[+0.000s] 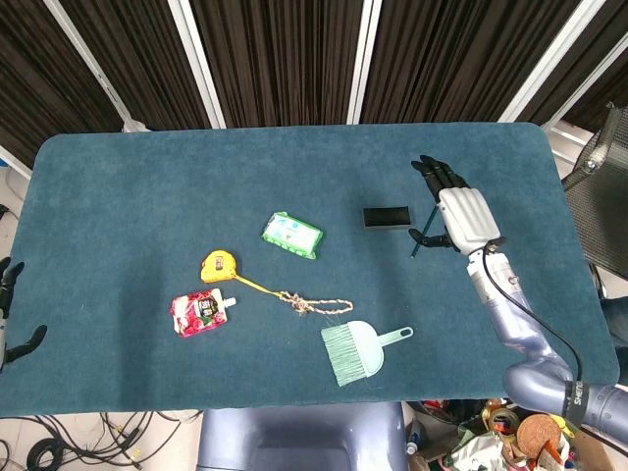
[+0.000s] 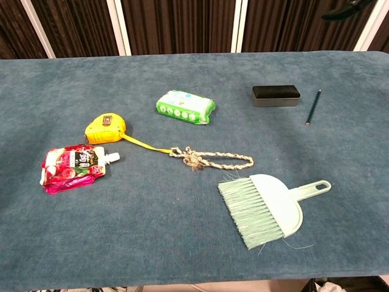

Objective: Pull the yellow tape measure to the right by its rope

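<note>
Two hands hold nothing: right hand (image 1: 461,218), fingers (image 1: 432,175) spread wide, hovers far from the yellow tape measure (image 2: 104,128) whose rope (image 2: 213,160) lies loose, ungrasped, on the counter (image 2: 152,231).

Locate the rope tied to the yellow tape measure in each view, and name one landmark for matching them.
Head view: rope lies low centre, right of the yellow tape measure.
Chest view: rope lies mid-frame, again right of the tape measure.
Shared landmark: the green brush, just below the rope's right end in both.
</note>
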Robot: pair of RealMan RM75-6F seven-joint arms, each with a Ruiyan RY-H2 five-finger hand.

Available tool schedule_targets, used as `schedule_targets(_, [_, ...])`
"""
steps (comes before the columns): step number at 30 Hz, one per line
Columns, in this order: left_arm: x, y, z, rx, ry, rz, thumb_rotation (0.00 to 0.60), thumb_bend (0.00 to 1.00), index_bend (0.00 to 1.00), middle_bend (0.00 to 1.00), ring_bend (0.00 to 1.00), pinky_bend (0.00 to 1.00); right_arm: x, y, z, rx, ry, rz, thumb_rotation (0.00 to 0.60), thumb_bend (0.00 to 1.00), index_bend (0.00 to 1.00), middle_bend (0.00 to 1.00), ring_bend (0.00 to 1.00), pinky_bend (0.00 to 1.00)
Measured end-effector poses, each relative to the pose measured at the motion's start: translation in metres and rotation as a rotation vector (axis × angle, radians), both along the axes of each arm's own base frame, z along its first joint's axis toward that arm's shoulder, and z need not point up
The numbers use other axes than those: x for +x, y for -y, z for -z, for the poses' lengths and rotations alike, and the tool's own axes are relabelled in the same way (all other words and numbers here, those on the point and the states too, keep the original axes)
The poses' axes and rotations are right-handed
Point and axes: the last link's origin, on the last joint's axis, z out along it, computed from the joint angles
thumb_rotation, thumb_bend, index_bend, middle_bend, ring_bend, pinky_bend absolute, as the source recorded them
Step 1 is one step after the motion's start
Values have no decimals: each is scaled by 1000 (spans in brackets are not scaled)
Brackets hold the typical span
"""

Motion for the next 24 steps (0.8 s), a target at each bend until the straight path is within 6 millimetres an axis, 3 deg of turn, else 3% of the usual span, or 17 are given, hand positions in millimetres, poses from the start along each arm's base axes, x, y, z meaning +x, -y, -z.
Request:
schedule_targets(13, [3, 9, -4, 24, 7, 3, 600, 244, 38, 0, 0, 0, 12, -2, 15, 20, 3, -28, 600, 142, 0, 0, 16, 151])
schedule_targets(24, [2, 6, -2, 16, 5, 0, 600, 244, 38, 0, 0, 0, 9, -3, 22, 20, -21, -6, 600, 142, 0, 0, 16, 151])
